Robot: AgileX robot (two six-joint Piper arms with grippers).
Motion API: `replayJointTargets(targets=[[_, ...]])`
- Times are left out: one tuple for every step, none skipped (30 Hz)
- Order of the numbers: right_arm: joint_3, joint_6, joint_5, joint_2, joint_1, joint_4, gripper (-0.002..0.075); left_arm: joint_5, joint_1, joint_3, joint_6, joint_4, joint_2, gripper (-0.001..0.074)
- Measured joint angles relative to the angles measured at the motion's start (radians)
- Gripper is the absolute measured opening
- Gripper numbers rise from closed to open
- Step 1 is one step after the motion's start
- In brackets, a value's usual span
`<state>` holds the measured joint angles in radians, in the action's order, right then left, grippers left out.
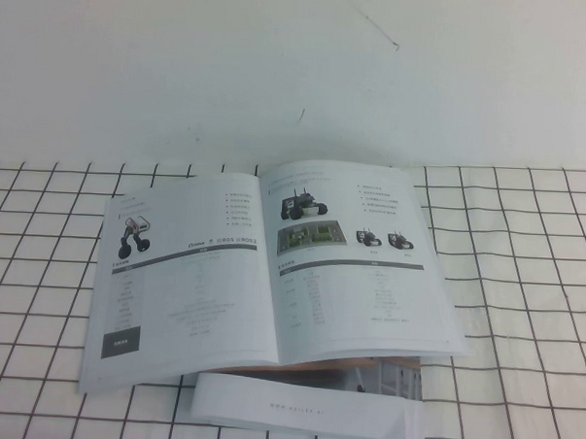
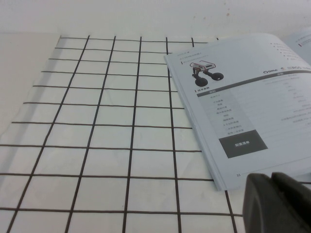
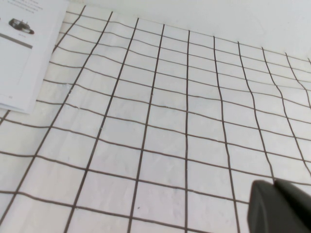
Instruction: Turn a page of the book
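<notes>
The book [image 1: 271, 267] lies open and flat on the gridded cloth in the high view. The page [image 1: 183, 283] lies flat as its left leaf, showing a rover photo, a grey bar and a small dark box. It also shows in the left wrist view [image 2: 243, 107]. The right leaf [image 1: 354, 261] carries one large and two small rover pictures. Neither gripper shows in the high view. My left gripper [image 2: 270, 178] is shut and empty, just off the page's near corner. My right gripper [image 3: 273, 184] is shut and empty over bare cloth, well away from the book's corner [image 3: 24, 53].
A booklet with a photo and print on its cover lies under the book's front edge, with an orange strip [image 1: 316, 364] between them. The black-lined white cloth [image 1: 523, 288] covers the table. A plain white surface [image 1: 280, 73] lies beyond it.
</notes>
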<state>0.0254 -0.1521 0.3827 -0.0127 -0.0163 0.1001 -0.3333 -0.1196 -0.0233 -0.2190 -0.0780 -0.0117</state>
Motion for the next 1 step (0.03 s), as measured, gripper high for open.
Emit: replayJointTargets(targets=[[0.000, 0.000, 0.000, 0.000, 0.000, 0.000, 0.0001, 0.000, 0.000, 0.000, 0.000, 0.000, 0.000, -0.0002]])
